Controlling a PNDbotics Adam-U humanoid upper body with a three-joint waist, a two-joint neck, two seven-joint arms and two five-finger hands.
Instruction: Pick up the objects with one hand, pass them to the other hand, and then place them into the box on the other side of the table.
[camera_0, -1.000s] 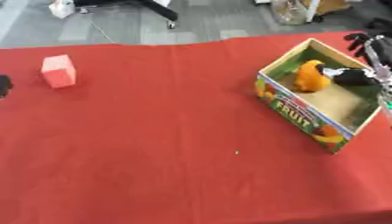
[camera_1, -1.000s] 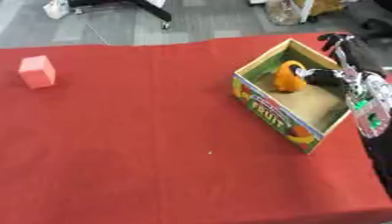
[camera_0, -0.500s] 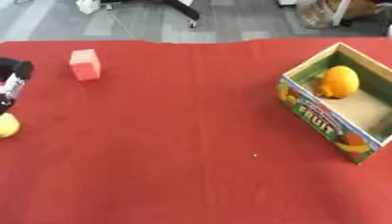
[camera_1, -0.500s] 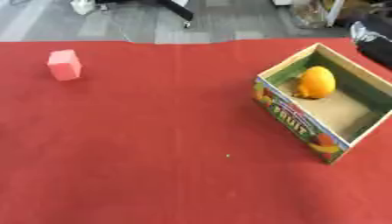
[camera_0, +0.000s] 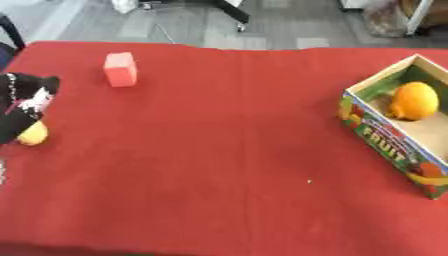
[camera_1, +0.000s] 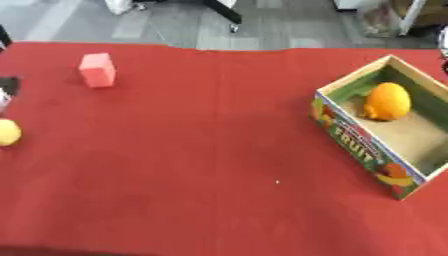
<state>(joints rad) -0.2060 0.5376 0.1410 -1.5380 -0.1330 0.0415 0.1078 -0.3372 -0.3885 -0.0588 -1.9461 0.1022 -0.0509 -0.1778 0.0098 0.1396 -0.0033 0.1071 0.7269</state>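
A pink block (camera_0: 120, 69) stands at the far left of the red table (camera_0: 219, 150). A small yellow fruit (camera_1: 7, 132) lies at the left edge. My left hand (camera_0: 19, 107), black with pink and white marks, hangs just above the fruit with its fingers relaxed and holding nothing. At the right stands the open fruit box (camera_0: 385, 145) with an orange (camera_0: 413, 100) inside it. In the right eye view, only a dark sliver at the right edge above the box may be my right hand (camera_1: 444, 50).
Grey floor and dark chair legs (camera_0: 223, 10) lie beyond the table's far edge. The table's near edge (camera_0: 175, 250) runs along the bottom of the view.
The camera has swung left. My right hand let go of the orange and drew back from the box. My left hand has come in over the yellow fruit.
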